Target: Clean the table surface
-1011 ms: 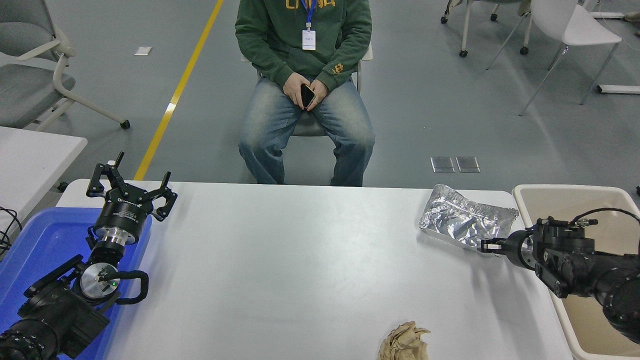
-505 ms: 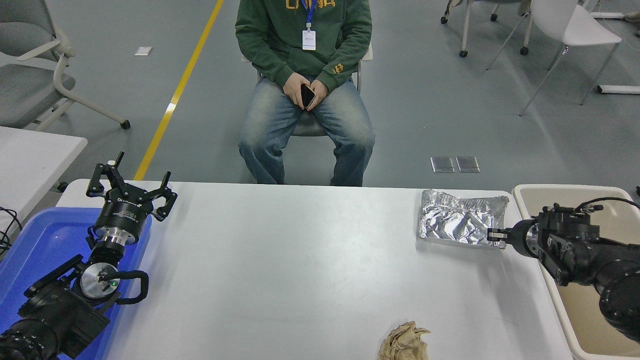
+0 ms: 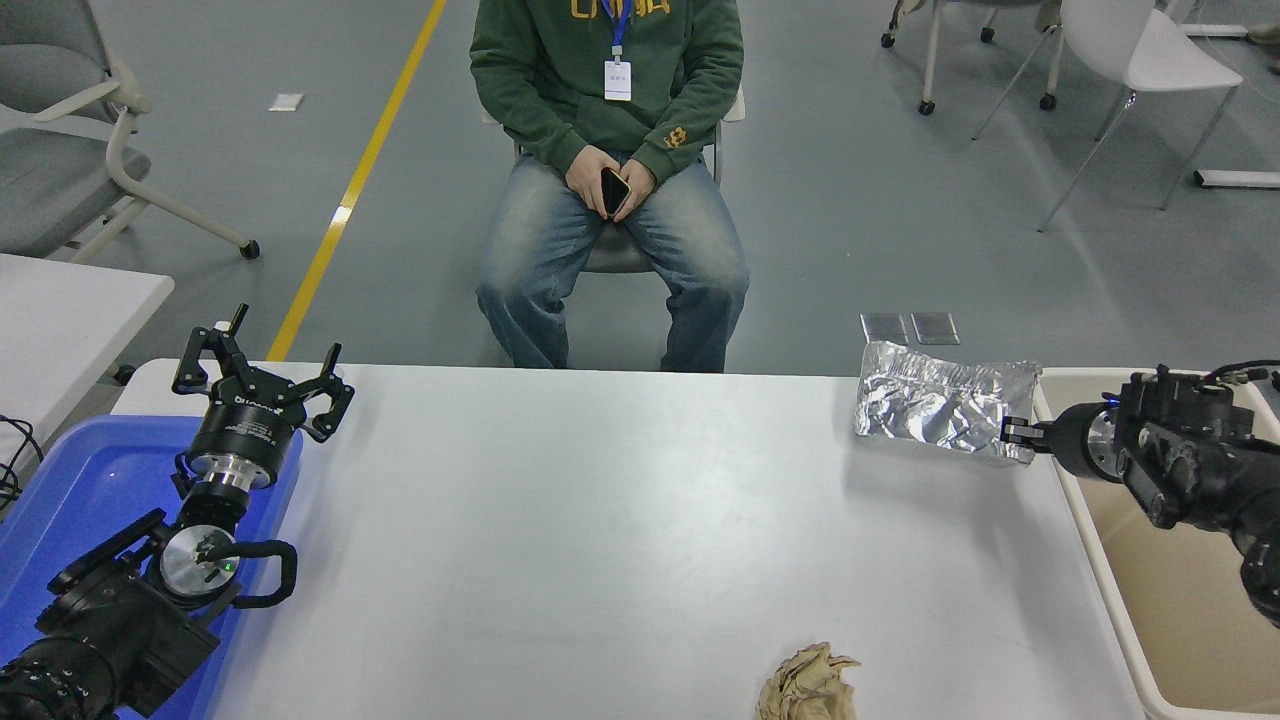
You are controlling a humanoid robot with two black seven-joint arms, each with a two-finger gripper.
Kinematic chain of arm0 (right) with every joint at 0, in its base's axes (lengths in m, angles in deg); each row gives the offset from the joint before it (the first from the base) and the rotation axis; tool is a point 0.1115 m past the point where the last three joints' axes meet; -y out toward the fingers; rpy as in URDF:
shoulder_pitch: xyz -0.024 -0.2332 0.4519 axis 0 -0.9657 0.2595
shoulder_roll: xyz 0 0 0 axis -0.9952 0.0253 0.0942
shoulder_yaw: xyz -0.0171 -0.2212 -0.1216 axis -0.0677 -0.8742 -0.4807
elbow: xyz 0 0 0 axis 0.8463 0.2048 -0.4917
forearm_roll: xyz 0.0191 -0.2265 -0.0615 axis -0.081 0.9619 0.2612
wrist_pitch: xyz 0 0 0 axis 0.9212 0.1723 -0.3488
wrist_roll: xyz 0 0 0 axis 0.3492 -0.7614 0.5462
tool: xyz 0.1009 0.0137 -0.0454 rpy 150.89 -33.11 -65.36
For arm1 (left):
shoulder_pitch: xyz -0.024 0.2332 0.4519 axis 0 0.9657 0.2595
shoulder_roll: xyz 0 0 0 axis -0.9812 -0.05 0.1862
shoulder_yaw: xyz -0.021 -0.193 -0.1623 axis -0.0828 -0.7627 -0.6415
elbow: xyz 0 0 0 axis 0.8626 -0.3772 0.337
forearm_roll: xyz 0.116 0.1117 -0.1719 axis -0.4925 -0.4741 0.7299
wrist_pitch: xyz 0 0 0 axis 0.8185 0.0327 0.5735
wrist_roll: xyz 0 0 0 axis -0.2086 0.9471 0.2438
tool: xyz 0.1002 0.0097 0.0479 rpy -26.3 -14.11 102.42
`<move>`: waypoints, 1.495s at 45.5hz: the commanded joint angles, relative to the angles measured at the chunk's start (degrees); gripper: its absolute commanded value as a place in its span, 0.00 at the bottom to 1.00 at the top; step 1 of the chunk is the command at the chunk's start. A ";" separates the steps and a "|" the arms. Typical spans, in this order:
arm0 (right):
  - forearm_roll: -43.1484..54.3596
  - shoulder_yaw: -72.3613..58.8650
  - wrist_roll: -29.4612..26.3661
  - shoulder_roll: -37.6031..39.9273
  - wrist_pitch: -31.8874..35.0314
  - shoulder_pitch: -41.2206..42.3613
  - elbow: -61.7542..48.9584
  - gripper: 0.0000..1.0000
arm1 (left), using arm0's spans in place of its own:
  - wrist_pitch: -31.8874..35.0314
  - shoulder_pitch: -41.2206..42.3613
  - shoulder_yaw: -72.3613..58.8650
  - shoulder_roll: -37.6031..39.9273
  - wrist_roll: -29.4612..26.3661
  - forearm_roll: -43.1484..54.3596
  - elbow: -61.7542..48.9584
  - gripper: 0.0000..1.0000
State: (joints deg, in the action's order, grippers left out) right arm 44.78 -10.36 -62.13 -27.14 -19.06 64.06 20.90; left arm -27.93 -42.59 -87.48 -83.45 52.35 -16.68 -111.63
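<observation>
The table surface (image 3: pixel 600 520) is a wide white top that fills the lower half of the view. My right gripper (image 3: pixel 1012 432) comes in from the right edge and is shut on the near right corner of a crumpled silver foil bag (image 3: pixel 935 405). It holds the bag lifted above the table's far right corner, next to the beige bin. A crumpled tan paper wad (image 3: pixel 808 683) lies on the table near the front edge. My left gripper (image 3: pixel 262 385) is open and parked at the lower left, above the blue tray.
A beige plastic bin (image 3: pixel 1060 415) stands at the table's right edge. A blue tray (image 3: pixel 70 490) lies at the left edge. A person in a green hoodie (image 3: pixel 610 120) sits beyond the far side, holding a phone. A smaller white table (image 3: pixel 60 310) is at the left.
My right gripper has lifted the foil bag off the table and carried it up and to the right, toward the beige bin. The left arm has not moved.
</observation>
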 commanded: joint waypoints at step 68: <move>15.12 16.07 -5.43 53.62 -0.57 22.84 65.37 0.00 | 0.00 0.00 0.00 0.00 0.01 0.00 0.00 1.00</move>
State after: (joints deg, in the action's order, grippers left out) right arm 56.07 3.53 -67.19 19.99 -19.73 84.62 79.70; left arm -27.93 -42.62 -87.48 -83.45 52.35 -16.67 -111.63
